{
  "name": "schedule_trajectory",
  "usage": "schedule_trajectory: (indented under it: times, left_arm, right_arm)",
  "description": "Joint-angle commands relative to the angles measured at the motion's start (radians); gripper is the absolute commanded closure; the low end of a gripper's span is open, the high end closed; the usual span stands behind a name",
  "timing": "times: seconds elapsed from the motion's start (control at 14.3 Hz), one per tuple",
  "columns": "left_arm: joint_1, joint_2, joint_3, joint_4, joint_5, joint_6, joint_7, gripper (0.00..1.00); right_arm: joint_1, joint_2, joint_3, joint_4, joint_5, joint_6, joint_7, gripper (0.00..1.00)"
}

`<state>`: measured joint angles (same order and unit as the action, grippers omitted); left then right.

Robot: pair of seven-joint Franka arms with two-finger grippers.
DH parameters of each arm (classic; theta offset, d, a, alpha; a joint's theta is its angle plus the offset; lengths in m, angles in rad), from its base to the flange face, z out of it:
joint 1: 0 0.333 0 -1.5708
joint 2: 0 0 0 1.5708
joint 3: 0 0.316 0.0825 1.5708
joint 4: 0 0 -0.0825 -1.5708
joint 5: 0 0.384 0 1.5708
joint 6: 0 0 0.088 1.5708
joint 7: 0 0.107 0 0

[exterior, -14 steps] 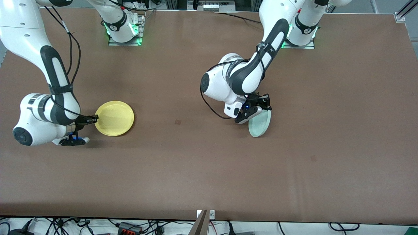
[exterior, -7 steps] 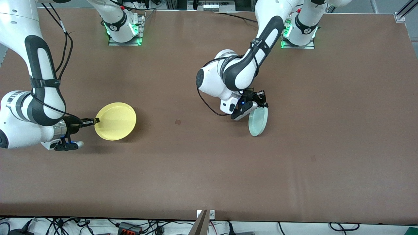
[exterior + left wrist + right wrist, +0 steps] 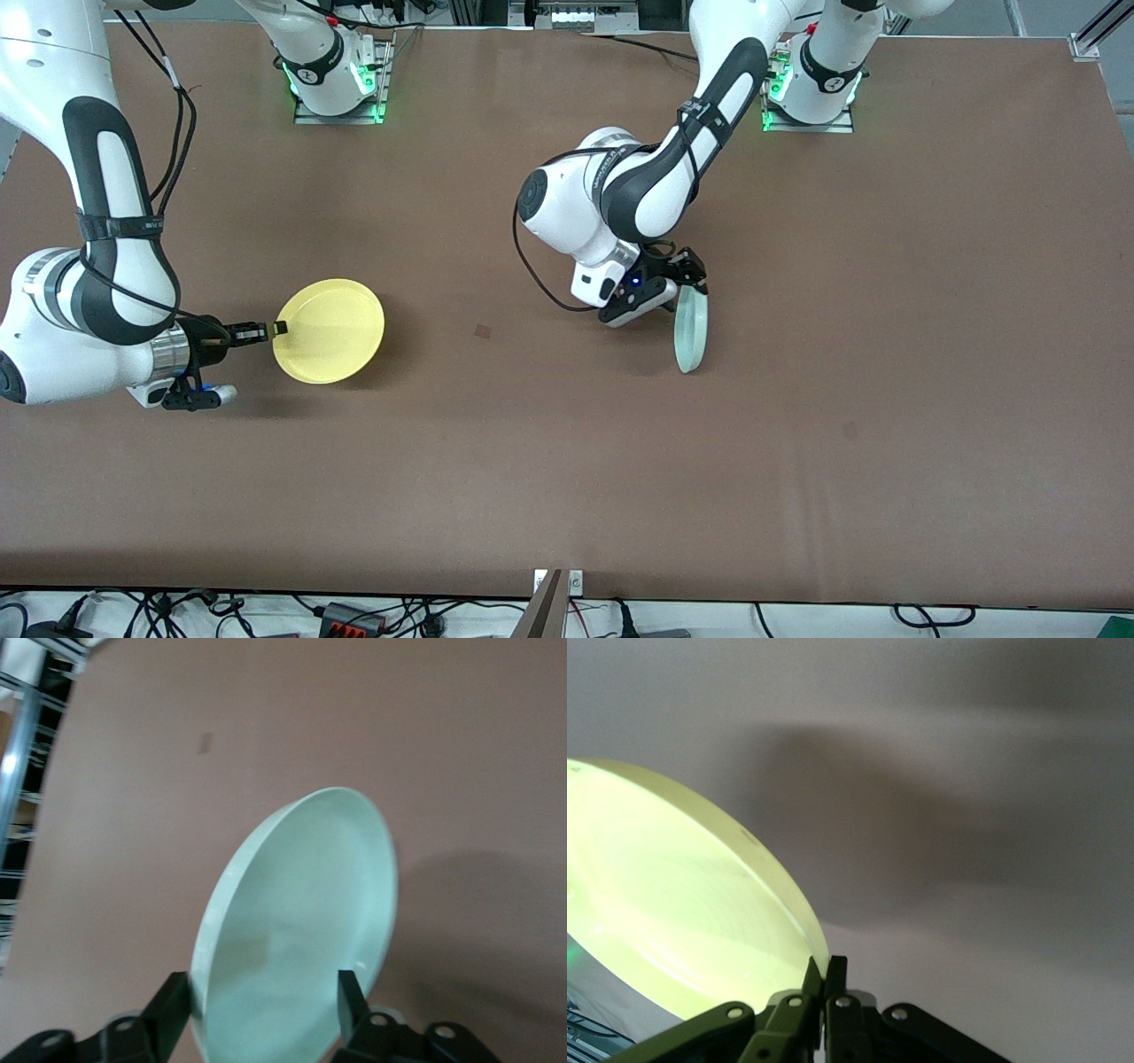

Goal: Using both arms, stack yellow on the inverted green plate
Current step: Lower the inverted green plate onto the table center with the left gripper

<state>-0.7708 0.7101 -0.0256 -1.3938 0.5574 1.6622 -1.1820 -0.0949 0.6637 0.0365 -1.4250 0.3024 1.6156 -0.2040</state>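
Front view – I'm watching the green plate (image 3: 691, 332) standing on edge at centre frame, left gripper (image 3: 687, 275) spread around its rim.
Right gripper (image 3: 266, 330) is pinching yellow (image 3: 330, 330) by the rim at left – green may be toppling face-up, not inverted.

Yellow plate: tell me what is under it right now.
Only bare brown table and the yellow plate's shadow show beneath it. The right gripper pinches its rim, holding it lifted. The table directly below it is covered in the front view.

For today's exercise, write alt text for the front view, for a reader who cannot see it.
Left gripper stands open around the rim of the green plate, tipped on edge on the brown table. Toward the right arm's end, the right gripper pinches the rim of the yellow plate, lifted above the table.
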Motion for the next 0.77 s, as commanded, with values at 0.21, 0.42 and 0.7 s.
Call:
schedule_trajectory:
  times: [0.21,0.42,0.7]
  left_arm:
    - [0.008,0.045,-0.002,0.078,-0.285,0.299,-0.037,0.0]
    - [0.012,0.045,-0.002,0.067,-0.329,0.43,-0.042,0.0]
    - [0.045,0.035,0.0,0.065,-0.329,0.433,-0.025,0.0]
  right_arm:
    - [-0.009,-0.003,0.0,0.003,0.012,-0.014,-0.035,1.0]
    - [-0.009,-0.006,0.0,0.006,0.012,-0.014,-0.035,1.0]
    - [-0.006,-0.004,0.002,0.005,0.017,-0.016,-0.035,1.0]
